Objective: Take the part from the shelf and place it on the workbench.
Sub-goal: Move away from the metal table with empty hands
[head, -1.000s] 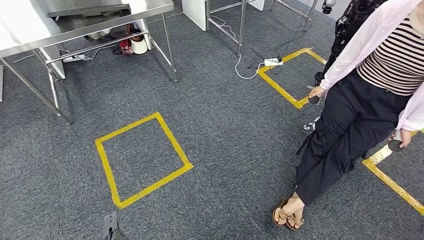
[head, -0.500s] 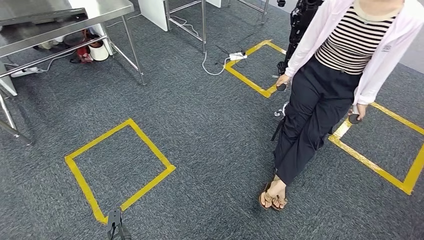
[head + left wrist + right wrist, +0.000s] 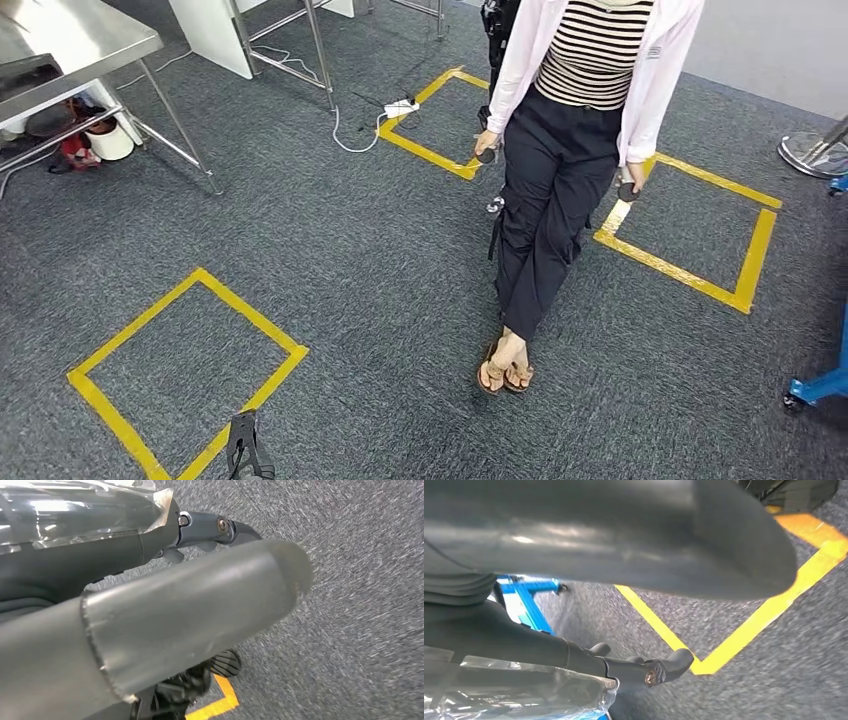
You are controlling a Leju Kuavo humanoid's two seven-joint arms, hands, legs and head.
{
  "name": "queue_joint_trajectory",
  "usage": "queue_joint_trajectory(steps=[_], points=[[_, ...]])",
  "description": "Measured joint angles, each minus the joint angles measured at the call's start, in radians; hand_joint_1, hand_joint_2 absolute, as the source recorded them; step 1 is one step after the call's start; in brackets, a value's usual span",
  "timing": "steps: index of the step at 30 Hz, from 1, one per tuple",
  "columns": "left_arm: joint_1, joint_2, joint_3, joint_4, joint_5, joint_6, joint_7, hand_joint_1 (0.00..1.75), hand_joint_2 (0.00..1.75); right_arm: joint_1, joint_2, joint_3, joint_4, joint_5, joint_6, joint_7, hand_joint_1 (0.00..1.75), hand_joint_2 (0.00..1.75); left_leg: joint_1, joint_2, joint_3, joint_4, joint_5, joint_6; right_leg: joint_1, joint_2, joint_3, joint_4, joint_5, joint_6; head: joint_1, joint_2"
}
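Head view looks down at grey carpet, so the robot is judged to be in transit between stations, not at a pick or place.

- Left hand (image 3: 190, 605): hangs beside the body over the carpet. Released, thumb and dark fingers (image 3: 235, 529) stretched out with nothing between them.
- Right hand (image 3: 624, 545): same posture. Floor shows between the thumb and fingers (image 3: 669, 666), so it grasps nothing. A glossy clear film lies along each hand's fingers and looks like a cover, not cargo.
- Part: I cannot tell where it is. With both hands bare, the pick is judged not yet done.
- Table (image 3: 80, 40): steel, at far left, possibly the workbench.
- Tape square (image 3: 250, 308): just ahead, likely a standing mark.
- Person (image 3: 570, 150): standing close by with small dark controllers, probably supervising. Collision risk.
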Motion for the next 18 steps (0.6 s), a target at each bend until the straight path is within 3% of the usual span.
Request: queue_joint_trajectory(steps=[1,3,5,7,8,10,12,14,15,16,18], points=[[0.000,0.000,0.000,0.000,0.000,0.000,0.000,0.00,0.00,0.001,0.000,0.000,0.000,0.000,0.000,0.000,0.00,0.00,0.002,-0.004,0.023,-0.049,0.033,0.001,0.000,0.014,0.000,0.001,0.001,0.001,0.000,0.000],[-0.004,0.000,-0.001,0.000,0.001,0.001,0.000,0.00,0.00,0.002,0.000,0.000,0.000,0.000,0.000,0.000,0.00,0.00,0.008,-0.040,0.087,-0.184,0.097,0.004,0.003,0.039,-0.003,0.006,0.003,0.006,0.000,0.000],[-0.006,-0.002,-0.001,0.000,0.003,0.002,-0.001,0.00,0.00,0.000,0.000,0.000,0.000,0.000,0.000,0.000,0.00,0.00,0.008,-0.071,0.118,-0.255,0.116,0.009,0.007,0.058,-0.014,0.009,0.008,0.017,0.001,0.000],[-0.007,-0.005,0.000,0.001,0.007,0.004,-0.002,0.00,0.00,0.000,-0.001,0.000,0.000,0.000,0.001,-0.002,0.00,0.00,0.003,-0.059,0.117,-0.262,0.117,0.020,0.008,0.076,-0.026,0.007,0.016,0.033,0.001,0.000],[-0.008,-0.008,0.000,0.001,0.008,0.005,-0.002,0.00,0.00,0.002,-0.001,0.000,0.000,0.000,0.001,-0.003,0.00,0.00,0.001,-0.048,0.118,-0.265,0.122,0.028,0.007,0.068,-0.033,0.011,0.016,0.038,0.001,0.000],[-0.011,-0.011,-0.001,0.002,0.007,0.006,-0.002,0.00,0.00,0.003,-0.001,0.000,0.000,0.000,0.001,-0.007,0.00,0.00,0.001,-0.023,0.118,-0.273,0.131,0.045,0.008,0.020,-0.067,0.070,-0.012,0.038,0.006,0.000],[-0.011,-0.012,-0.001,0.002,0.006,0.007,-0.002,0.00,0.00,0.001,-0.001,-0.001,0.000,-0.001,0.001,-0.011,0.00,0.00,-0.002,0.006,0.116,-0.274,0.133,0.053,0.008,-0.025,-0.129,0.200,-0.070,0.033,0.012,0.000],[-0.009,-0.012,-0.001,0.002,0.003,0.008,0.000,0.00,0.00,0.001,-0.001,-0.003,0.000,-0.006,0.000,-0.013,0.00,0.00,-0.004,0.037,0.114,-0.274,0.133,0.054,0.005,-0.032,-0.174,0.299,-0.103,0.038,0.013,0.000],[-0.010,-0.012,-0.001,0.002,0.001,0.009,0.001,0.00,0.00,0.002,-0.001,-0.006,0.000,-0.011,-0.001,-0.013,0.00,0.00,-0.005,0.051,0.114,-0.274,0.132,0.053,0.003,-0.035,-0.169,0.298,-0.099,0.045,0.013,0.000],[-0.010,-0.013,-0.002,0.002,-0.001,0.009,0.004,0.00,0.00,0.003,-0.001,-0.008,0.000,-0.014,-0.003,-0.013,0.00,0.00,-0.005,0.063,0.114,-0.273,0.132,0.052,0.001,-0.041,-0.143,0.256,-0.081,0.053,0.013,0.000],[-0.012,-0.015,-0.004,0.003,-0.002,0.009,0.008,0.00,0.00,0.003,-0.002,-0.014,0.000,-0.019,-0.008,-0.013,0.00,0.00,-0.007,0.085,0.116,-0.272,0.128,0.046,-0.001,-0.078,-0.062,0.114,-0.037,0.063,0.014,0.000]])
